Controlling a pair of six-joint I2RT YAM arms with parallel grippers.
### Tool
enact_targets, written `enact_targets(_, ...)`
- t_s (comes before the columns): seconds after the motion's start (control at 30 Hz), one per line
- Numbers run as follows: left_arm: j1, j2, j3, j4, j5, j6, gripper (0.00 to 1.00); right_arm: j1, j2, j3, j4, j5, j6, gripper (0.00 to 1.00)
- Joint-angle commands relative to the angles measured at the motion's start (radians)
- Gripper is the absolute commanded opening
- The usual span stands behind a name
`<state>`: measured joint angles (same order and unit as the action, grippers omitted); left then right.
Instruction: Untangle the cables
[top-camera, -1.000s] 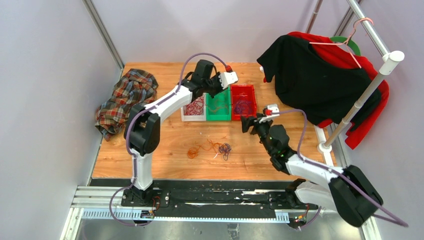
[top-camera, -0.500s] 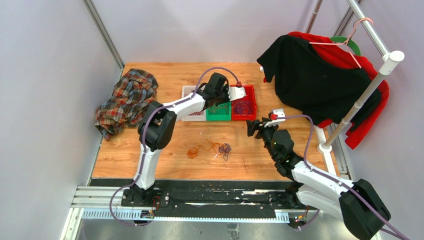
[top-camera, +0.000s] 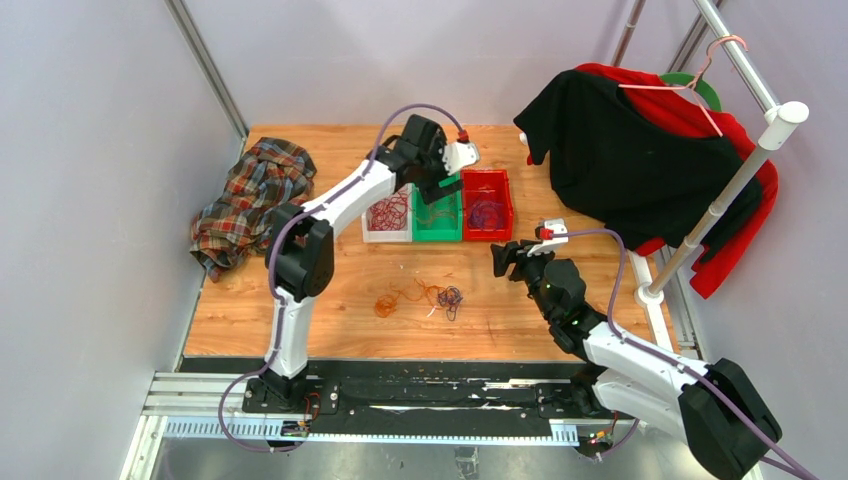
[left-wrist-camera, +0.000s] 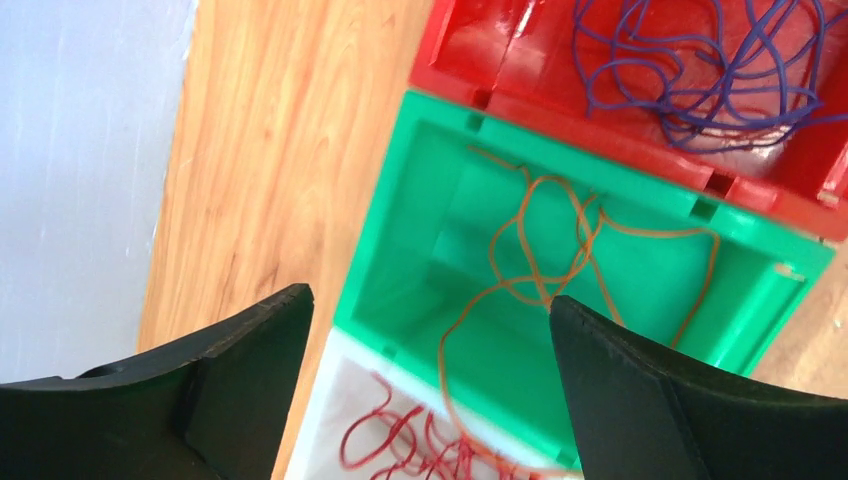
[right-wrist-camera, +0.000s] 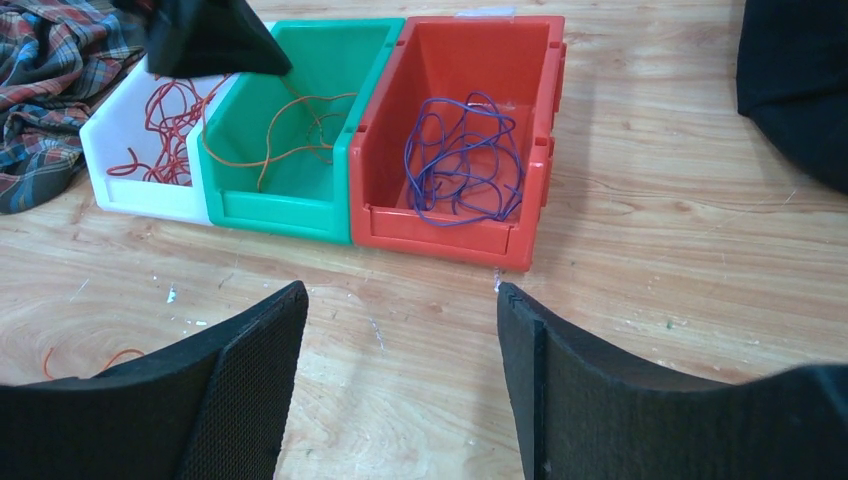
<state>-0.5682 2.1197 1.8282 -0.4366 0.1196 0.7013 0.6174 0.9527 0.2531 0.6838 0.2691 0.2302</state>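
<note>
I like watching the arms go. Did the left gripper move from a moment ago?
Yes. Seen from above, the left gripper swung left, from the red plastic bin's edge back over the green plastic bin.

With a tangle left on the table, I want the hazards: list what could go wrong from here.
1. The orange cable appears to trail over the green bin wall into the white bin and may knot with the red cables.
2. The open left gripper hangs close above it and could snag a loop on leaving.

Robotics lab cell, plain walls (top-camera: 100, 150), aluminium rail (top-camera: 430, 433) (arm bases (top-camera: 272, 392) bolted on)
</note>
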Motion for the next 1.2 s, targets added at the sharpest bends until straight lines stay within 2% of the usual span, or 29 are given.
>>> enact_targets(0.0, 0.059, -0.093, 0.055, -0.17, 0.075, -0.045, 0.93, -0.01, -0.023, -0.007, -0.01, -0.014, 0.024, 0.69)
enact_targets(0.17, 0.128, -0.092, 0.023, -0.124, 0.031, -0.125, 0.86, -0.01, -0.034, -0.012, -0.015, -0.022, 0.029, 0.69)
enact_targets(0.27, 0.158, -0.058, 0.045, -0.136, 0.075, -0.185, 0.75, -0.01, -0.02, -0.004, -0.015, -0.025, 0.034, 0.69)
enact_targets(0.33, 0.164, -0.034, 0.058, -0.14, 0.104, -0.216, 0.64, -0.01, -0.01, 0.0, -0.016, -0.028, 0.038, 0.68)
enact_targets(0.43, 0.165, -0.004, 0.075, -0.14, 0.127, -0.252, 0.53, -0.009, -0.004, 0.002, -0.018, -0.028, 0.041, 0.68)
enact_targets(0.57, 0.169, 0.012, 0.072, -0.148, 0.154, -0.271, 0.52, -0.01, -0.006, 0.001, -0.028, -0.023, 0.035, 0.68)
enact_targets(0.87, 0.172, 0.006, 0.022, -0.167, 0.215, -0.255, 0.59, -0.009, 0.016, 0.005, -0.02, -0.027, 0.041, 0.66)
enact_targets(1.17, 0.171, 0.025, 0.009, -0.156, 0.204, -0.247, 0.49, -0.01, 0.018, 0.005, -0.025, -0.018, 0.044, 0.64)
